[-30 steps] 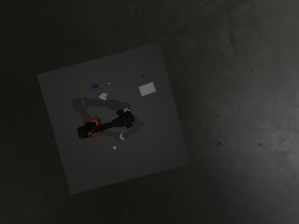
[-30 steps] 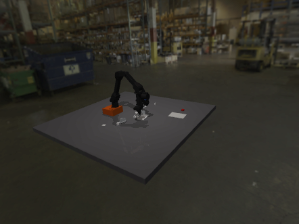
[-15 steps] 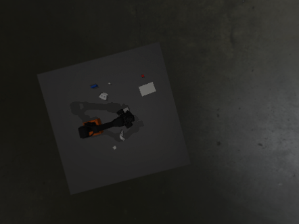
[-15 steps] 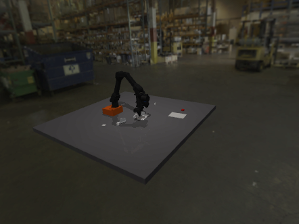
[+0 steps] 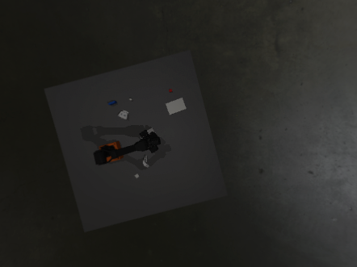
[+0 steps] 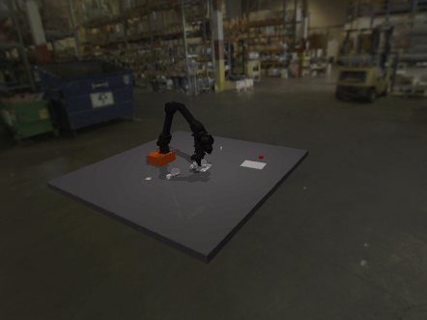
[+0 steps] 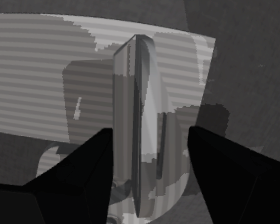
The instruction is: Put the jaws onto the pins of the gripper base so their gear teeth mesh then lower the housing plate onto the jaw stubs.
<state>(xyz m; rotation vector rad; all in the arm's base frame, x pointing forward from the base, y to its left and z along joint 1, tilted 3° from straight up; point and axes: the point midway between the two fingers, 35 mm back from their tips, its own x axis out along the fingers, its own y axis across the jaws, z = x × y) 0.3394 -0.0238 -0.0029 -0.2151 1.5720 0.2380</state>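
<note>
My gripper (image 7: 151,136) (image 6: 198,163) is shut on a grey jaw (image 7: 149,107), which stands edge-on between the black fingers. Below it the flat striped part of what looks like the gripper base (image 7: 30,55) (image 5: 150,131) (image 6: 207,167) shows. A rounded part of it at the lower left of the wrist view is mostly behind the finger. The jaw's lower end and the pins are hidden, so I cannot tell if they touch. The other jaw (image 5: 145,162) (image 6: 173,173) lies on the table beside the arm. A grey plate with round marks, probably the housing plate (image 5: 123,114), lies apart from the base.
A pale rectangular sheet (image 5: 176,106) (image 6: 253,164) lies beyond the gripper, with a small red block (image 5: 170,90) (image 6: 261,157) near it. A blue block (image 5: 112,102) and a small white piece (image 5: 130,99) (image 6: 221,148) lie near the housing plate. A small white square (image 5: 136,176) (image 6: 148,178) lies beyond the loose jaw.
</note>
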